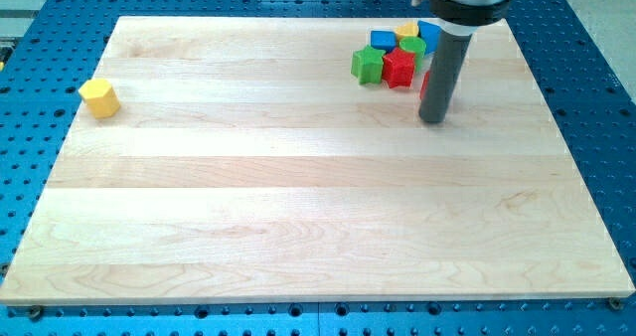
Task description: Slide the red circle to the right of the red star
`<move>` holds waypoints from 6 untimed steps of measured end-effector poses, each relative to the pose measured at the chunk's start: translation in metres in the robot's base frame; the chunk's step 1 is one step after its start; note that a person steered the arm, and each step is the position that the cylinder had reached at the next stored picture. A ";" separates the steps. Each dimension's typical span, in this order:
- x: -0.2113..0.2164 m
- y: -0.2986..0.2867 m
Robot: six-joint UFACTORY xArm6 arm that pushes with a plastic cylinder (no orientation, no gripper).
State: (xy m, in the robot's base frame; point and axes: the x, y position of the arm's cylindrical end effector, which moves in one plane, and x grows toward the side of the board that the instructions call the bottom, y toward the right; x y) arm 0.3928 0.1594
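Note:
The red star (399, 68) lies in a cluster near the view's top right. My dark rod stands just right of it, with my tip (433, 119) on the board below and right of the star. The red circle (424, 84) is almost fully hidden behind the rod; only a thin red sliver shows at the rod's left edge, right of the red star. I cannot tell whether the circle touches the star.
A green star (368, 65) sits left of the red star. Behind them lie a blue block (384, 40), a yellow block (406, 28), a green block (412, 46) and another blue block (428, 31). A yellow hexagon (99, 96) sits at the view's left.

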 end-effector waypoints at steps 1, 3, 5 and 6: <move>-0.018 0.023; -0.054 0.024; -0.057 0.048; -0.103 0.062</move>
